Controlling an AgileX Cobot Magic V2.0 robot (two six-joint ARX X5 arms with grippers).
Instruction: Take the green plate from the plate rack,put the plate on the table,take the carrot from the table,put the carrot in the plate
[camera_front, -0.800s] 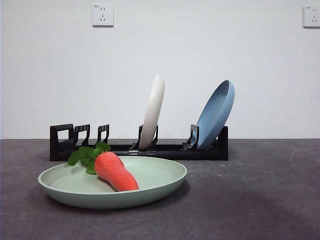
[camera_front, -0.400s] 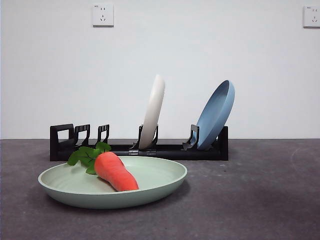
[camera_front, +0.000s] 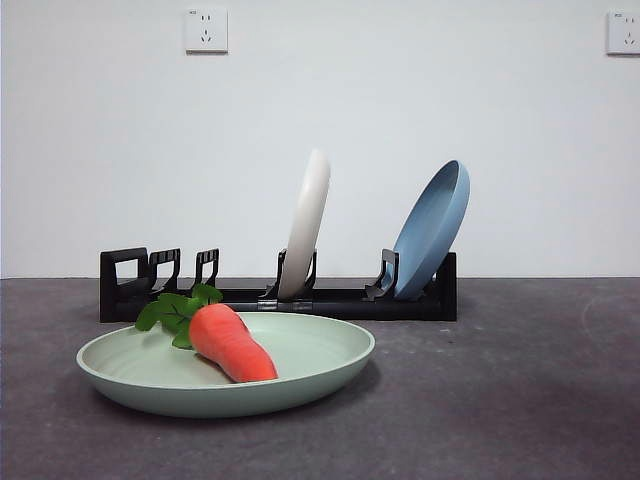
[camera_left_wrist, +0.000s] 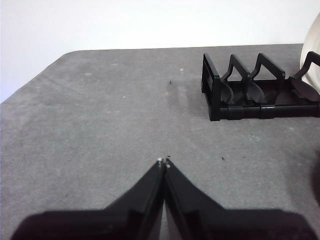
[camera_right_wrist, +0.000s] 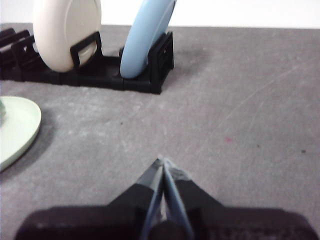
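**Checking end state: carrot in plate, little left to break**

Scanning left to right in the front view: the plate rack (camera_front: 278, 290) stands at the back with its squared loop handle and empty holders on the left; the green plate (camera_front: 225, 365) lies flat on the table (camera_front: 520, 400) just in front of it; the carrot (camera_front: 232, 342) lies inside the plate, leaves toward the rack, tip toward the camera; further right the cream-white plate (camera_front: 305, 225) and blue plate (camera_front: 432, 230) lean in their slots.

Left gripper (camera_left_wrist: 163, 162): jaws pressed together, nothing held, over bare table near the rack's handle end. Right gripper (camera_right_wrist: 163, 162): jaws pressed together, empty, well apart from the blue plate; green plate's rim just visible at the edge of its view.

Judgement: task looks done; both arms parked.

Risks from here:
- carrot is tapered and glossy; a nudge to the plate could roll it toward the raised rim
- right arm sweeping toward the rack could knock the leaning blue plate out of its slot
- left arm moving across could clip the loop handle and shift the rack into the green plate
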